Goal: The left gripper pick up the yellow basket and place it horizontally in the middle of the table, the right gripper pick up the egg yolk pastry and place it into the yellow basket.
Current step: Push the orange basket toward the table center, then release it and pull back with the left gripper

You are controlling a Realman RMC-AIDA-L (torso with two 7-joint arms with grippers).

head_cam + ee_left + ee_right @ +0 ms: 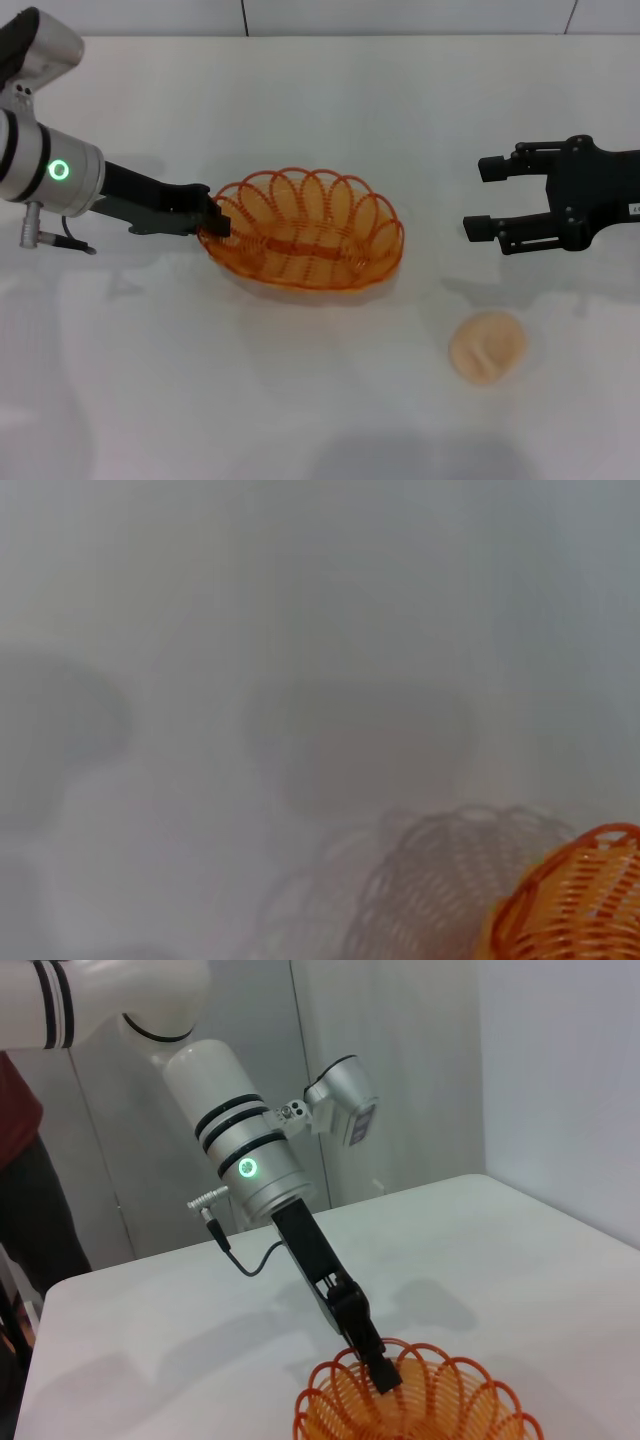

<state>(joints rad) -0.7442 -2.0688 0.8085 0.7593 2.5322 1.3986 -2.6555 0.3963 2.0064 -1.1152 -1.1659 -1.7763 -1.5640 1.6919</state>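
White table (300,400): left tool (215,222) grips yellow basket (305,242) rim.

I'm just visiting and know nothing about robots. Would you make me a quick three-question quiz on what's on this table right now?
1. True or false: the egg yolk pastry already lies inside the yellow basket.
2. Which gripper is at the basket's rim? A. the left gripper B. the right gripper C. neither
3. Fill in: the right gripper's fingers are spread ____ above the table.

Key
1. False. The pastry sits on the bare table, apart from the basket, on the robot's right side.
2. A. Its fingers are closed on the rim at the basket's left end.
3. Open, holding nothing.
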